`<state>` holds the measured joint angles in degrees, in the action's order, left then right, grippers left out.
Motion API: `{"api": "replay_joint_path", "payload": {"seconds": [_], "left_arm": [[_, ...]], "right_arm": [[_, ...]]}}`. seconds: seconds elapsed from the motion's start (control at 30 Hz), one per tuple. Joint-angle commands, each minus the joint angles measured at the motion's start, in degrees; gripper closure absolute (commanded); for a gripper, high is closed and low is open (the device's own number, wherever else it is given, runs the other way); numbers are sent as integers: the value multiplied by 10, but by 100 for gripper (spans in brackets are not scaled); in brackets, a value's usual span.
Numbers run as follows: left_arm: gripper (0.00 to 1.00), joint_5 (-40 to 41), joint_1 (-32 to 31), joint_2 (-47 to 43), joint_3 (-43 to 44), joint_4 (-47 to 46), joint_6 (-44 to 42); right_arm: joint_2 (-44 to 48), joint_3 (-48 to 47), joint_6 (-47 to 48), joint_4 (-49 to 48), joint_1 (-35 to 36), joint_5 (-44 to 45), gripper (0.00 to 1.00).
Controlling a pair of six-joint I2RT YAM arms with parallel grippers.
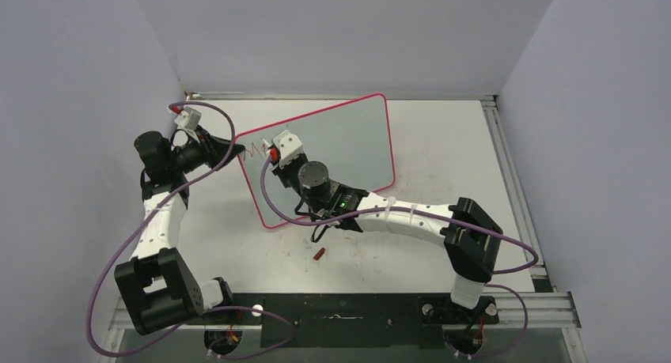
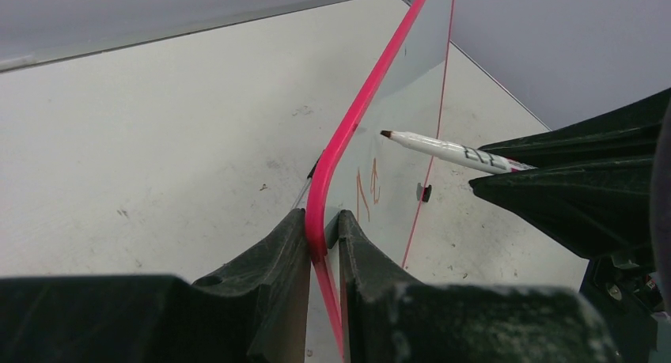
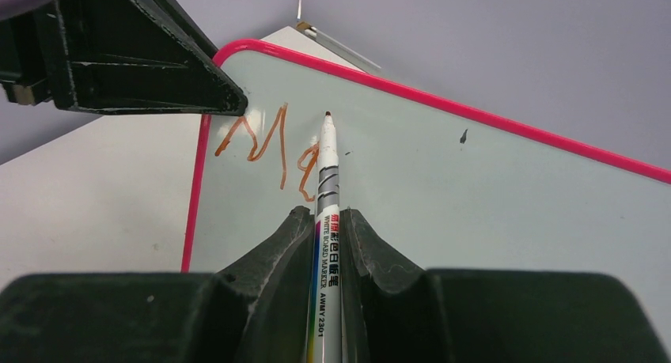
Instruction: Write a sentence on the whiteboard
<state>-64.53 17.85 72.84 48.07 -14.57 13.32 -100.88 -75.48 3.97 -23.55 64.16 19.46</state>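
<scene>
Pink-rimmed whiteboard (image 1: 356, 141) stands upright on the bench (image 1: 443, 141). It is likely light, stiff and tip-prone, so left fingers (image 2: 261, 260) pinch its rim. Right fingers (image 3: 273, 252) pinch the slim marker (image 3: 327, 189), tip near the sentence (image 3: 265, 141)'s first letters.

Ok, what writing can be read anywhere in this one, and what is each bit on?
"WHITE BOARD MARKER": printed on the marker barrel.
"AMMY 2301", brand letters uncertain: same barrel.
Coloured characters above that: too small to read.
"M" plus an unfinished second letter: the sentence on the whiteboard.
</scene>
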Motion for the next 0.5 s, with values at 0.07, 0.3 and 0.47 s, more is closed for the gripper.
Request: {"api": "replay_joint_path", "payload": {"seconds": [0.07,0.3,0.47], "left_arm": [[99,2,-7,2,-6,39,-34],[100,4,-7,0,-6,40,-34],[100,5,-7,-1,-6,40,-35]], "right_arm": [[-15,-34,4,-9,-2,4,95],[-13,-24,1,-9,-2,10,95],[-17,-21,-1,-5,-2,12,95]]}}
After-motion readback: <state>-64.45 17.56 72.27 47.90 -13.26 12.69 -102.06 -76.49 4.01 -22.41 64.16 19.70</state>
